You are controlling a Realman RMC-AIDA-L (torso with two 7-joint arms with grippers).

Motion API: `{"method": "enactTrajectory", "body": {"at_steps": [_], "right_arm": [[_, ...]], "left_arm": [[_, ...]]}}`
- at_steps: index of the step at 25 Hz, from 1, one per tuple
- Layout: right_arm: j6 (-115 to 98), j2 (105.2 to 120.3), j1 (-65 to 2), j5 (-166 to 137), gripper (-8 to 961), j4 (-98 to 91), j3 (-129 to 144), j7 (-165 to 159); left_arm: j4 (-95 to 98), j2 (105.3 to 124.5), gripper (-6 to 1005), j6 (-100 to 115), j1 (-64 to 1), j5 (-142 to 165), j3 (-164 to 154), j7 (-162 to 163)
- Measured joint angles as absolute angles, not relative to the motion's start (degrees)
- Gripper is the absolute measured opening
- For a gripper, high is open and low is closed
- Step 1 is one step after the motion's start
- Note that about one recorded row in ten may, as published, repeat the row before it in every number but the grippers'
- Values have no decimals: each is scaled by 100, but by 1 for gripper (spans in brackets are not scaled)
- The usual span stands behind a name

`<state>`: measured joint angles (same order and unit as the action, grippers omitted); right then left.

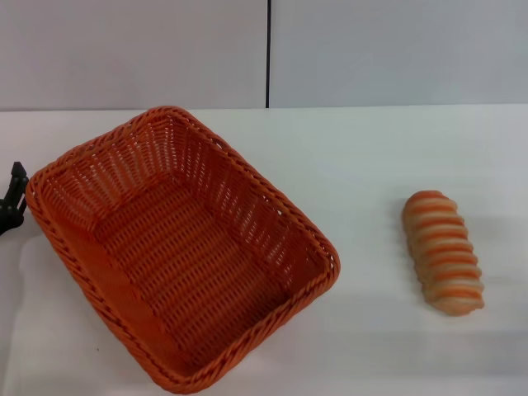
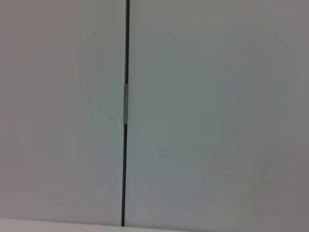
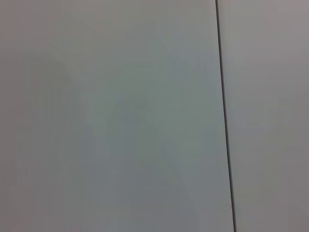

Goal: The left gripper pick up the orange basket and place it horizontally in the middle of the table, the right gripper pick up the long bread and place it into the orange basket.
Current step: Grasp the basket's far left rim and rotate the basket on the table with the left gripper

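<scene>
The orange basket (image 1: 181, 247) sits askew on the left half of the table (image 1: 363, 148), one corner pointing toward 11 o'clock, its lower rim cut by the frame edge. At its 9 o'clock, just beside the rim, is the left gripper (image 1: 11, 200); whether its fingers are spread cannot be told. The long bread (image 1: 442, 252) lies well apart at 3 o'clock, with bare tabletop between.

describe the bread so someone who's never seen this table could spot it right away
On the white table, look to the robot's right of the big orange basket, across a bare gap. The long bread lies there alone, not touching anything. It is the only small oblong thing, tan with orange and cream stripes across it.
</scene>
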<state>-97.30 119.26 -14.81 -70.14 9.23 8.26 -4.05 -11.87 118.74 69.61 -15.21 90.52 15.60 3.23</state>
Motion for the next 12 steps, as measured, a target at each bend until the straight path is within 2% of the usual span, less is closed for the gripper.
{"method": "enactTrajectory", "body": {"at_steps": [12], "right_arm": [[-9796,11927,-1494,-7012,716,923,826,-405]], "left_arm": [[-1295,11868,806,7153,-1514,9058,1568,406]]}}
